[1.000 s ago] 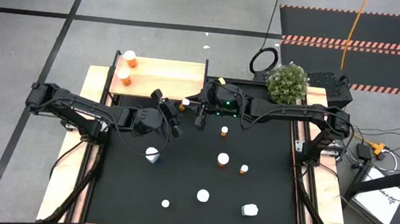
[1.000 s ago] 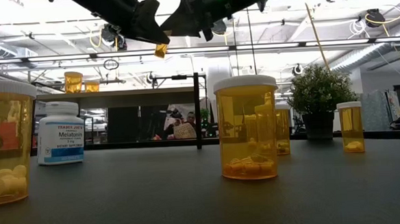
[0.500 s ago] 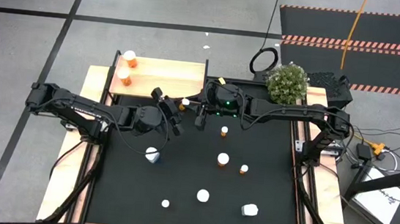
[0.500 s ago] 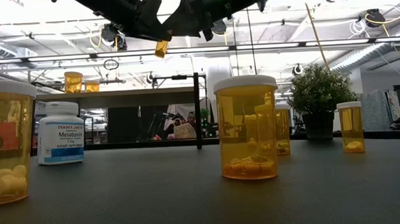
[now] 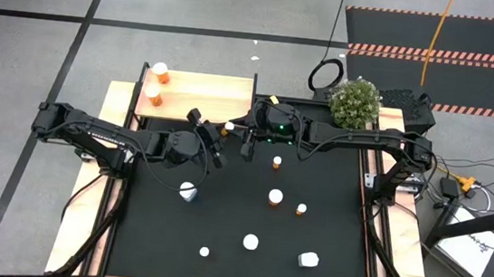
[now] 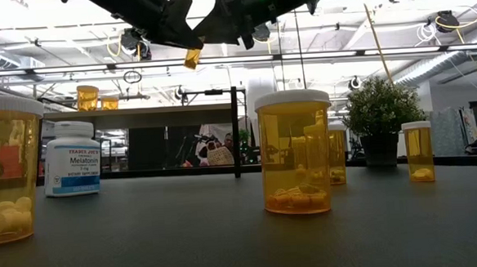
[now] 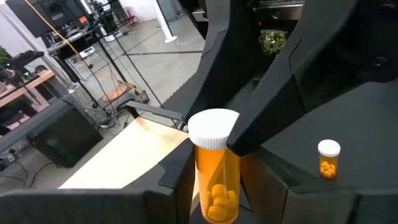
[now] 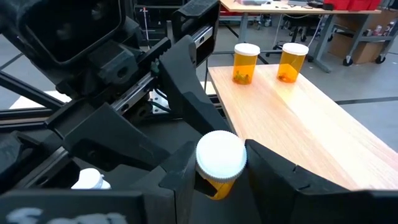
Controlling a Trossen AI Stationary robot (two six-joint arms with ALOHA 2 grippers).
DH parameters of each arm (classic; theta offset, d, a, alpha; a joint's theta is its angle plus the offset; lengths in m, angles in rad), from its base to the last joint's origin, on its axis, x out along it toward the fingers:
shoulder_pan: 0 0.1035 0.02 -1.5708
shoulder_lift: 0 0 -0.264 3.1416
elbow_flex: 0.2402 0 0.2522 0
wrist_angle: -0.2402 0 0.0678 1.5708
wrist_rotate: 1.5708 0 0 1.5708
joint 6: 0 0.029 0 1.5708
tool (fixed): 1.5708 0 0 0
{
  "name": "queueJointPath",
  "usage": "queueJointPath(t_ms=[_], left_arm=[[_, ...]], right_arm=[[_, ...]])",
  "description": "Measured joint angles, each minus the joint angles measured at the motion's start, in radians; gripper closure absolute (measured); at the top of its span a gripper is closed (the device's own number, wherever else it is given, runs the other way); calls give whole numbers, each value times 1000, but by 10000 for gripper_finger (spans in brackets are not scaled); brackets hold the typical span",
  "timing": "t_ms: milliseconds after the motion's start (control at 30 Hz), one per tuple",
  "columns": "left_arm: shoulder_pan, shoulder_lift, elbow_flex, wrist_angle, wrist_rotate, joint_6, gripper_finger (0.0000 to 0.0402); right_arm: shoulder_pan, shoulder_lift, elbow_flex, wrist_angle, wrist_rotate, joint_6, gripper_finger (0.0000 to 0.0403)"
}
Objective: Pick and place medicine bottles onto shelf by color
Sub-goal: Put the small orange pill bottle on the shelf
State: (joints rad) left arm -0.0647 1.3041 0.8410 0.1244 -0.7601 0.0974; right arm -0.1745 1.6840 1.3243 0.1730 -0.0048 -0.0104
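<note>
A small orange medicine bottle (image 5: 227,129) with a white cap hangs high above the black mat, just off the shelf's right end; the low view shows its body (image 6: 192,58). My left gripper (image 5: 217,141) and my right gripper (image 5: 244,133) meet at it from opposite sides, both shut on it. The shelf (image 5: 205,98), a light-wood board, carries two orange bottles (image 5: 160,73) (image 5: 153,98) standing upright at its left end. Several more bottles stand on the mat, among them orange ones (image 5: 276,162) (image 5: 275,197) and white ones (image 5: 188,191) (image 5: 309,259). My left gripper pinches the bottle's orange body (image 7: 200,177) below the cap between its two fingers (image 7: 177,183), coming nearly level from the table's left. The bottle stands about upright, clear of the mat. My right gripper pinches the bottle at its white cap (image 8: 221,155) between its two fingers (image 8: 267,177), coming nearly level from the table's right. One of its fingers (image 7: 249,124) lies against the cap's side.
A potted plant (image 5: 355,103) stands at the mat's far right corner. A black post (image 6: 235,132) rises at the shelf's right end. The mat's near left part (image 5: 151,238) has free room.
</note>
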Motion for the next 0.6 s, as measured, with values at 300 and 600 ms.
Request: queueJointPath(t_ms=[300,600], left_arm=[[0,0,0,0,5,5,280],[0,-8,0,-3,4,5,280]], right_arm=[[0,0,0,2,0,19,236],[4,-43,0,-42,2,2,162]])
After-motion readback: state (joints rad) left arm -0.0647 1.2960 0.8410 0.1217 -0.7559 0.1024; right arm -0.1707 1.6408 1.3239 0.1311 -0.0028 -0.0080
